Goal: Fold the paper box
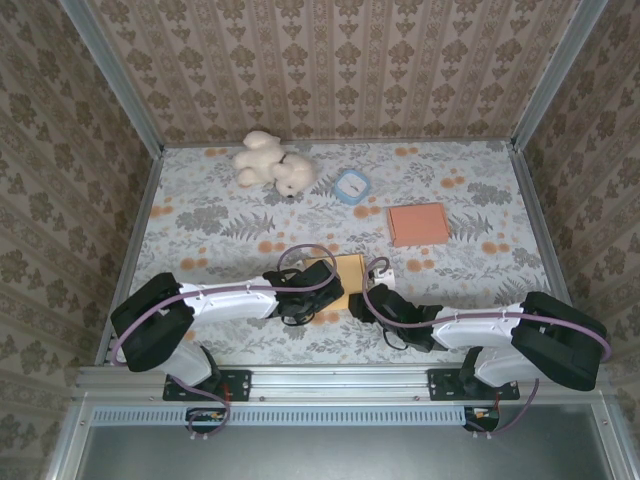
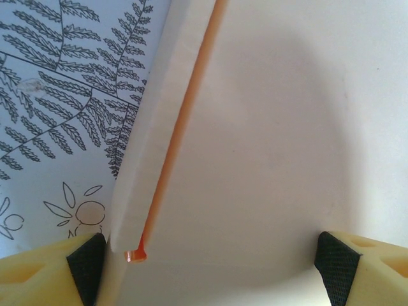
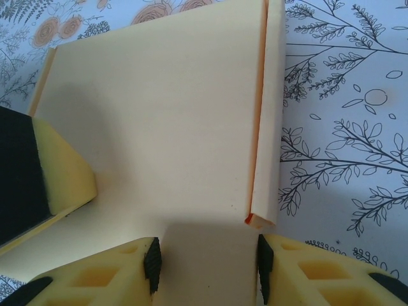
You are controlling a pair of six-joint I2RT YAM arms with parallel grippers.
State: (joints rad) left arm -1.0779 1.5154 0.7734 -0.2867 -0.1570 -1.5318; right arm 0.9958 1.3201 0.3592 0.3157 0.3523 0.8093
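Observation:
The paper box (image 1: 346, 270) is a cream sheet with orange edges, lying flat on the floral tablecloth just ahead of both arms. My left gripper (image 1: 318, 292) reaches in from the left. In the left wrist view it (image 2: 210, 268) stands open, its pads wide apart over the box's main panel (image 2: 268, 159), with a folded side flap (image 2: 150, 159) by the left pad. My right gripper (image 3: 208, 264) is part open around a short near-edge flap (image 3: 207, 248) that fills the gap between its pads. A folded side strip (image 3: 271, 108) runs along the panel's right edge. One left fingertip (image 3: 25, 169) rests on the panel.
A white plush toy (image 1: 272, 163) lies at the back, with a small blue-rimmed dish (image 1: 351, 186) to its right. A flat orange sheet (image 1: 418, 223) sits right of centre. Patterned walls with metal posts close in the table on three sides.

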